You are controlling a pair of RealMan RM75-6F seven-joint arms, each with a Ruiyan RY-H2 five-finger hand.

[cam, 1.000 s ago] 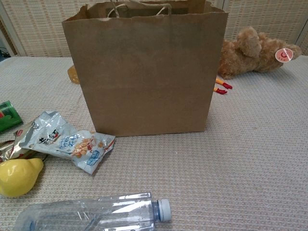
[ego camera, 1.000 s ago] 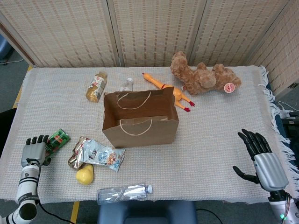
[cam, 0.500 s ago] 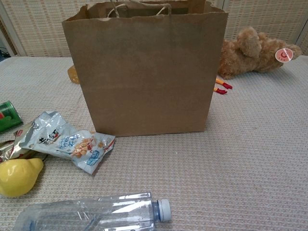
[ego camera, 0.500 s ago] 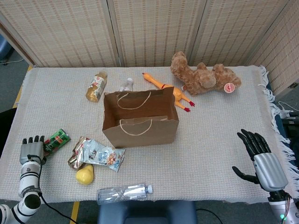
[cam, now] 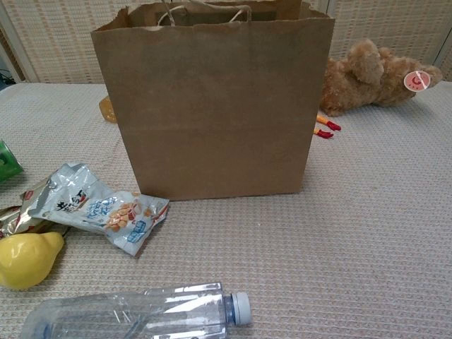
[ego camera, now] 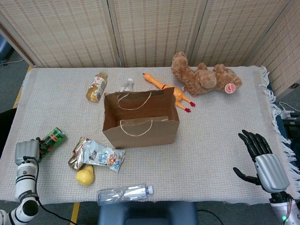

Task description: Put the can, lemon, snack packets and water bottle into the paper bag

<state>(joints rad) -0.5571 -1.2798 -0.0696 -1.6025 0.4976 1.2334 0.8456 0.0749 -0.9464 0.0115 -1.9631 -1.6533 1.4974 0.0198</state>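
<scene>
The brown paper bag point(ego camera: 140, 123) point(cam: 212, 106) stands open and upright mid-table. Left of it lies the green can point(ego camera: 52, 137), only its edge showing in the chest view point(cam: 6, 161). My left hand point(ego camera: 26, 152) has its fingers curled around the can's near end. The snack packets point(ego camera: 96, 155) point(cam: 92, 208) lie in front of the bag's left corner, with the lemon point(ego camera: 85, 175) point(cam: 25, 258) just below them. The clear water bottle point(ego camera: 124, 193) point(cam: 141, 314) lies on its side at the front edge. My right hand point(ego camera: 258, 157) hovers open at the front right, holding nothing.
Behind the bag lie a tea bottle point(ego camera: 96, 86), a small bottle point(ego camera: 126, 85), a rubber chicken point(ego camera: 164, 86) and a teddy bear point(ego camera: 204, 77) point(cam: 367, 78). Woven screens close off the back. The cloth's fringed edge point(ego camera: 269, 93) runs down the right side.
My left hand's fingers, stretched beside the can before, have curled onto it. The can has shifted left and tilted. The right hand has stayed still.
</scene>
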